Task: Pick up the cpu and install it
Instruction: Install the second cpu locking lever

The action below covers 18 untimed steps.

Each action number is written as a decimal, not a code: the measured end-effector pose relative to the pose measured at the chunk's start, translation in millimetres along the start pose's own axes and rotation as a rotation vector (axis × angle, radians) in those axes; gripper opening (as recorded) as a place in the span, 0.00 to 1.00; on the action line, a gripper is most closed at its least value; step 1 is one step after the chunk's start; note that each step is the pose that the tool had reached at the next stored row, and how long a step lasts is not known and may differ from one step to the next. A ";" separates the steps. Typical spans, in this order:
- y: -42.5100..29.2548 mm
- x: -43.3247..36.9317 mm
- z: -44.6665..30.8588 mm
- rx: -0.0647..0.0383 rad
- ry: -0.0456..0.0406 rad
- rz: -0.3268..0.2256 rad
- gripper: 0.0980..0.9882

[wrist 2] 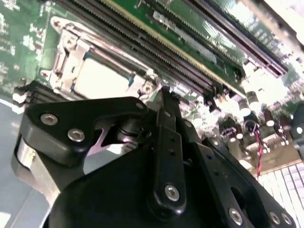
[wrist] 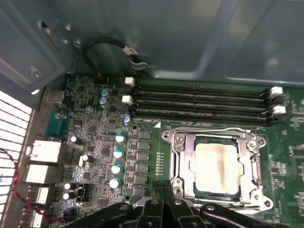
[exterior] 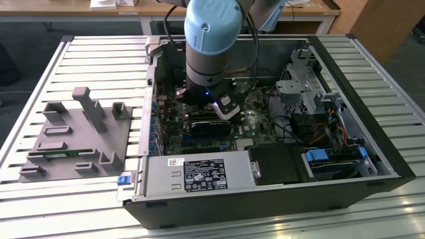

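While the cpu [wrist: 216, 164] sits seated in its socket frame [wrist: 176, 161] (metal bracket around it), the gripper [wrist: 164, 190] hovers beside it, fingers closed together, holding nothing.

- Open computer case [exterior: 371, 164] lying on a slatted desk [exterior: 99, 55].
- Grey fixture tray [exterior: 73, 144] on the desk, at the exterior view's left of the case.
- Power supply [exterior: 199, 174] in the case's near edge.
- Black memory slots [wrist: 199, 102] on the green motherboard [wrist: 95, 142].
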<state>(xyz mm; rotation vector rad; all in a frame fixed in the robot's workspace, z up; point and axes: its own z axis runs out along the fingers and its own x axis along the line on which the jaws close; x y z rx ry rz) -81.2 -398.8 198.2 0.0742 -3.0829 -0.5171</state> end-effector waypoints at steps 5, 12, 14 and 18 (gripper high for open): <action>3.1 0.1 -8.4 0.000 -0.0033 -0.001 0.01; 10.0 0.2 -27.9 -0.001 -0.0045 0.002 0.01; 12.6 0.2 -34.8 -0.001 -0.0043 0.002 0.01; 15.0 0.3 -41.4 -0.002 -0.0044 0.002 0.01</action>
